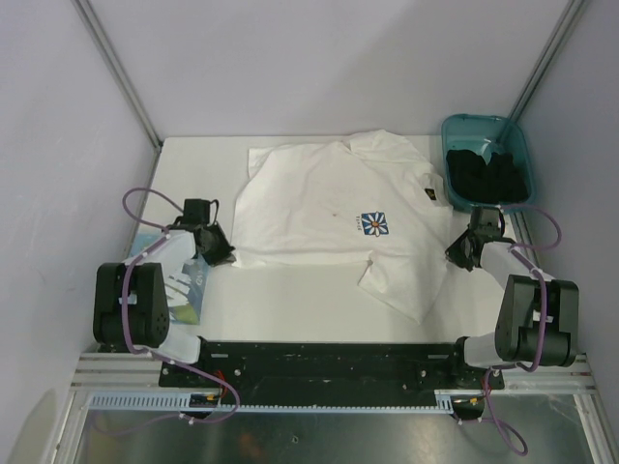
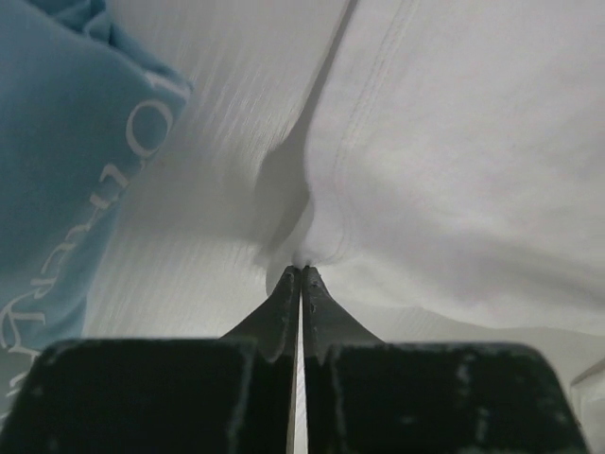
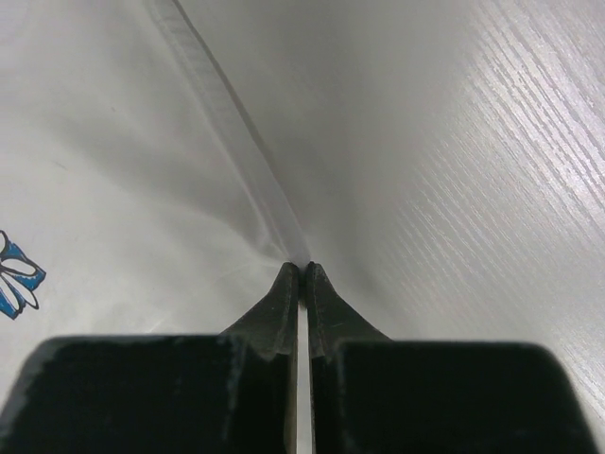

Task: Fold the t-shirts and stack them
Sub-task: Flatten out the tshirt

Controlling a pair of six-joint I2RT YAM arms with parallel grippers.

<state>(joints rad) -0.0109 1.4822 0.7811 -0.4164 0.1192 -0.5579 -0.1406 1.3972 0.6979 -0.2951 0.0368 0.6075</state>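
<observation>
T-shirt with light-blue graphic (image 1: 187,290) lies folded at the near left of the surface (image 1: 290,314). Daisy-print t-shirt (image 1: 329,203) lies spread flat at centre, its near right sleeve extending toward the near side. Left hand (image 2: 301,272), fingers pressed together, pinches its left edge. Right hand (image 3: 302,267) likewise pinches its right hem. Assessment: light, limp cotton, liable to sag and wrinkle; hems and seams offer the firmest hold. Teal bin (image 1: 476,119) stands at the far right, apart from both.
</observation>
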